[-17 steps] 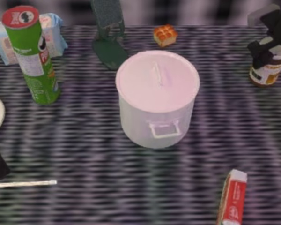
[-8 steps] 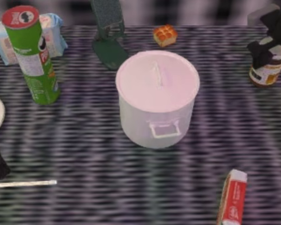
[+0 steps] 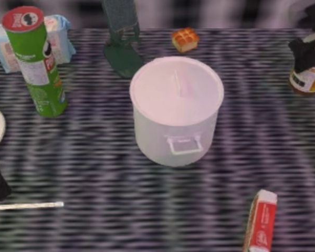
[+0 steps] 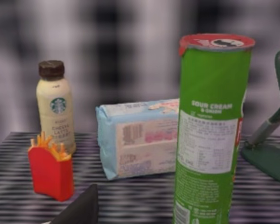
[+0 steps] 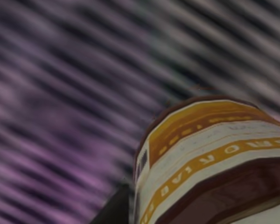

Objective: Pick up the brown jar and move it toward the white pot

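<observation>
From above, the small dark brown jar with its white-and-orange label sits at the desk's far right edge under the right gripper, whose jaws are clenched on its lid; a second ago it stood lower and further left, so it has been lifted and now shows further from the large white lidded pot at centre, leaving the whole carry ahead. One green tube with a red lid, one red carton and one orange bun share the desk. The left wrist view shows one bottle, one red fries box and one pale blue packet; the left gripper's jaws I cannot tell. The right wrist view shows the jar's label at the lower right of the frame, clear of the desk.
</observation>
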`<action>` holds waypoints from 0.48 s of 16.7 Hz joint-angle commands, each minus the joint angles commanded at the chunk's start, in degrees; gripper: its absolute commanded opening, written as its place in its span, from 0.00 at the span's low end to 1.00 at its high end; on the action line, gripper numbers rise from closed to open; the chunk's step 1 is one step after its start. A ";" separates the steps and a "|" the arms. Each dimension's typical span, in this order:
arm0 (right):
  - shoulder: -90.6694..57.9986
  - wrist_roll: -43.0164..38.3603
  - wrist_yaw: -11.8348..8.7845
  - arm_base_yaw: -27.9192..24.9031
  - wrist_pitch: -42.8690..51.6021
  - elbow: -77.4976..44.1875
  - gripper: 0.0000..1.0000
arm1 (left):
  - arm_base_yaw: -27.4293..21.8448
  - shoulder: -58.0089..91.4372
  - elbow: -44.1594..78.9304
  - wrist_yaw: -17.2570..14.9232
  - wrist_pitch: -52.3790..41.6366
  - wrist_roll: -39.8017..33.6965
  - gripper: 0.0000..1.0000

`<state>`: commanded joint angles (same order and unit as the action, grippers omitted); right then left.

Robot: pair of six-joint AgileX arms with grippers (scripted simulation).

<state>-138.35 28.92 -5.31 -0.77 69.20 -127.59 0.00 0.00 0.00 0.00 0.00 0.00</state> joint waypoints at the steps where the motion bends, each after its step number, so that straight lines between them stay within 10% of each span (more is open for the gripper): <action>1: 3.42 -0.02 -0.03 -0.10 -0.23 3.89 0.00 | 0.00 0.00 0.00 0.00 0.00 0.00 1.00; 8: 17.10 -0.03 -0.16 -0.52 -1.16 18.19 0.00 | 0.00 0.00 0.00 0.00 0.00 0.00 1.00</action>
<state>-121.25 28.89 -5.47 -1.29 68.04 -109.40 0.00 0.00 0.00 0.00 0.00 0.00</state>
